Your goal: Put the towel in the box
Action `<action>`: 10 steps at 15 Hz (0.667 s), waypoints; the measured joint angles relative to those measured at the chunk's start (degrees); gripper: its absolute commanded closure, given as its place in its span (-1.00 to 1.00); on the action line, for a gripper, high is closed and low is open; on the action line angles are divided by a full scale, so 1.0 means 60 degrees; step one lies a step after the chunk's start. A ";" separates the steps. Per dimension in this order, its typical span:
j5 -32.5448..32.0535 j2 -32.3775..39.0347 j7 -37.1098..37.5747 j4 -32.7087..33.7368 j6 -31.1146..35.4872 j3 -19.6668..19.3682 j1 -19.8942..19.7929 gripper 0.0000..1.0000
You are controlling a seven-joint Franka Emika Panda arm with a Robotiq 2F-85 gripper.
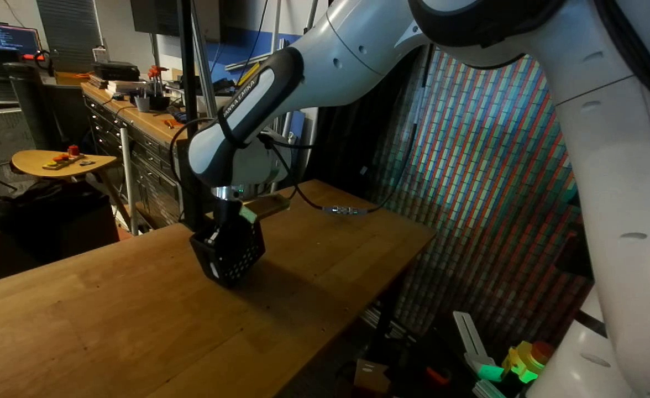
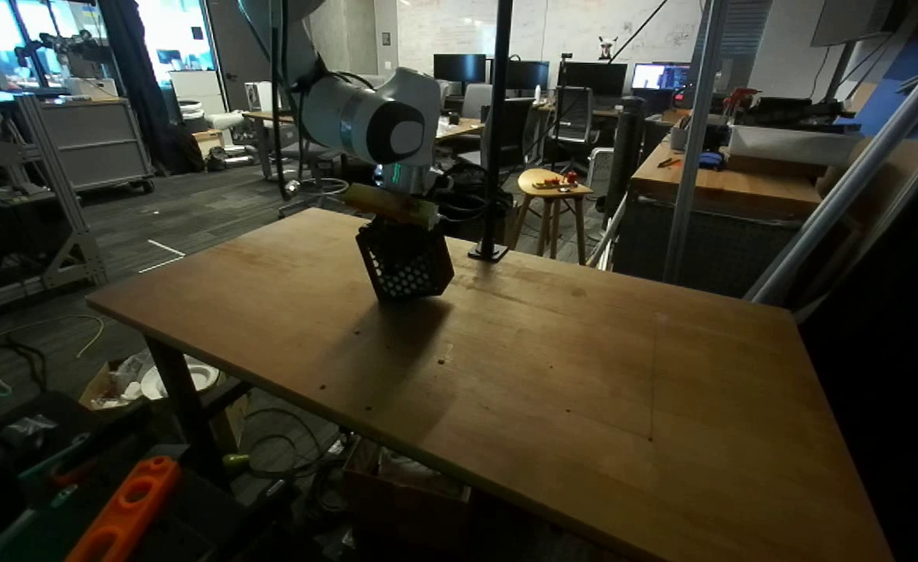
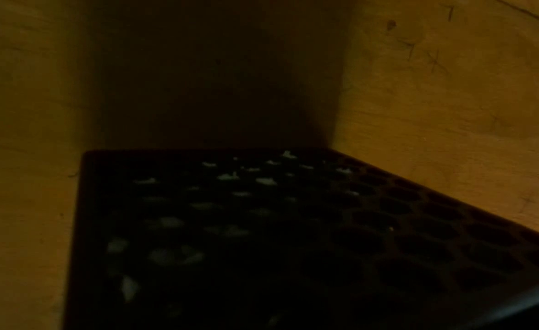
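Observation:
A black box with honeycomb holes [image 1: 230,251] is tilted at the table's far side; it also shows in an exterior view [image 2: 408,265]. In the wrist view the dark box [image 3: 324,238] fills the lower part of the picture. My gripper [image 1: 226,214] points down at the box's top, and its fingertips are shut on a wall. I cannot tell whether the box is off the table or rests on an edge. Pale bits show through its holes in the wrist view. No towel can be made out.
The wooden table [image 1: 109,309] lies under the box. A black upright post [image 2: 498,156] stands at the table edge close to the box. A brown bar [image 2: 390,204] sits at the wrist above the box. A cable [image 1: 344,210] hangs from the arm.

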 measured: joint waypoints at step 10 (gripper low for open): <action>-0.0058 -0.0329 -0.0123 -0.0015 0.0037 -0.0250 -0.0168 1.00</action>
